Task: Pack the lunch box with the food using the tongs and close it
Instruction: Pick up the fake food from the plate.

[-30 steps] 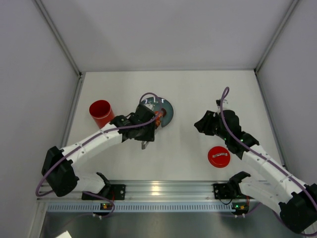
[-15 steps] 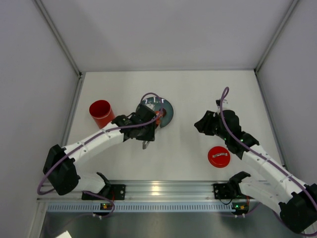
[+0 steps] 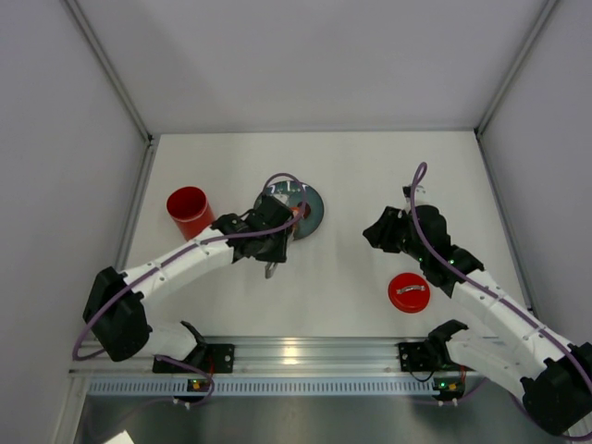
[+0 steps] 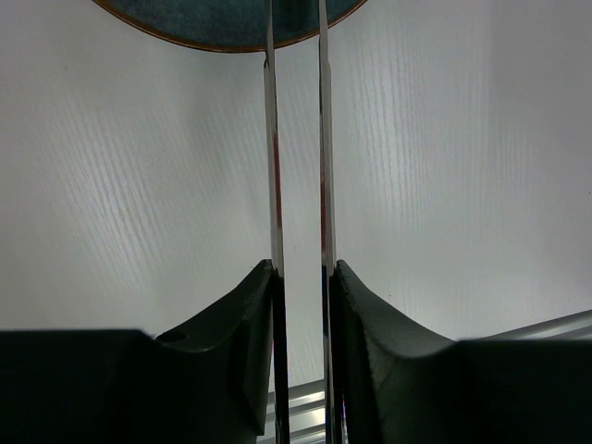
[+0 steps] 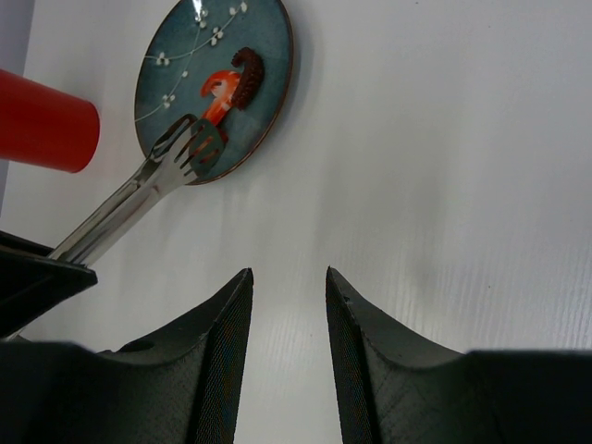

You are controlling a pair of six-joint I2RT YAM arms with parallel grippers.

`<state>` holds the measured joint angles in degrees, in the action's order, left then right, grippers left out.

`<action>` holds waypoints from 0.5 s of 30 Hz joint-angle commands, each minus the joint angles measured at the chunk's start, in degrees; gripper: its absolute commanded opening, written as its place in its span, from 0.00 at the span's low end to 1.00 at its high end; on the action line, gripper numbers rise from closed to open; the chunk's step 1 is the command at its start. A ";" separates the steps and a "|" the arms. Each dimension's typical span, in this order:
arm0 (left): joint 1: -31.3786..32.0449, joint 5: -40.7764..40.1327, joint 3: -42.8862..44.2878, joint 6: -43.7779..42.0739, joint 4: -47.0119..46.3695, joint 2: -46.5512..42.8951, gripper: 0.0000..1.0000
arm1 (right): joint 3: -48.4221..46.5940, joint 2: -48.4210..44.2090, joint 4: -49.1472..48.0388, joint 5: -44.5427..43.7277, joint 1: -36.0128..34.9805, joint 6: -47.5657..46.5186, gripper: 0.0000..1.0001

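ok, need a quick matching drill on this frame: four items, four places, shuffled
Items
1. lunch box
2. lid
3. tongs
4. sausage piece

Places
A. clamped in the left hand, tips over the plate
B. flat on the table, beside the right arm
C. lying on the plate
D. upright on the table, left of the plate, lid off

Pairs: 1-D, 2-B, 3-A, 4-C
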<state>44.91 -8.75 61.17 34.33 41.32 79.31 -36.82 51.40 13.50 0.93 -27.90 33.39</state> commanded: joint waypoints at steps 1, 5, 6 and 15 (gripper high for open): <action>0.18 -2.14 3.52 -1.01 0.77 -1.70 0.29 | -3.08 -0.24 0.92 -0.67 -0.75 -1.04 0.37; 0.18 -3.29 5.54 -1.19 2.62 -3.63 0.26 | -3.17 -0.24 0.92 -0.67 -0.75 -1.04 0.37; 0.18 -4.07 5.89 -0.76 2.97 -4.59 0.25 | -3.17 -0.24 0.83 -0.67 -0.75 -1.13 0.37; 0.09 -15.92 8.44 5.56 10.17 -14.60 0.23 | -2.73 -0.07 0.48 -0.66 -0.75 -0.69 0.37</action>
<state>44.91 -16.67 66.35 36.18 48.03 69.56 -36.86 51.40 13.74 0.93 -27.90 33.17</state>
